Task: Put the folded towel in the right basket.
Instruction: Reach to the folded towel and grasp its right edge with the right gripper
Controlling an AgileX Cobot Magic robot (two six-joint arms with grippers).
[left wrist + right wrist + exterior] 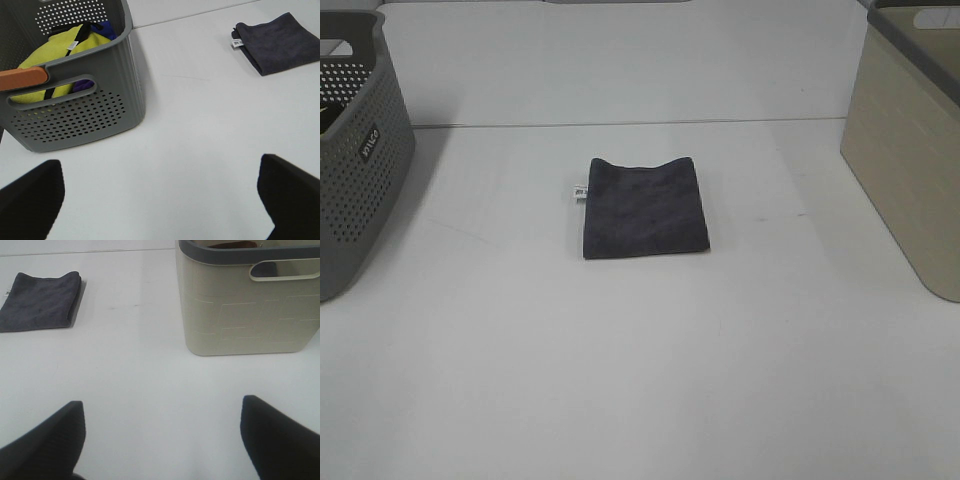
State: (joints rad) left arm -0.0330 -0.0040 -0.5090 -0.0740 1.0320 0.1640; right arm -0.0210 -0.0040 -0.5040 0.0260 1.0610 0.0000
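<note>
A dark grey folded towel (643, 207) with a small white tag lies flat on the white table, near the middle. It also shows in the left wrist view (280, 43) and in the right wrist view (40, 301). The beige right basket (910, 150) stands at the table's right edge; the right wrist view shows it (250, 305) close by. My left gripper (160, 200) is open and empty over bare table beside the grey basket. My right gripper (162, 440) is open and empty, short of the beige basket. Neither arm shows in the exterior view.
A grey perforated basket (355, 150) stands at the left edge. In the left wrist view it (75, 110) holds a yellow cloth (60, 45) and a purple item. The table (640, 380) is white.
</note>
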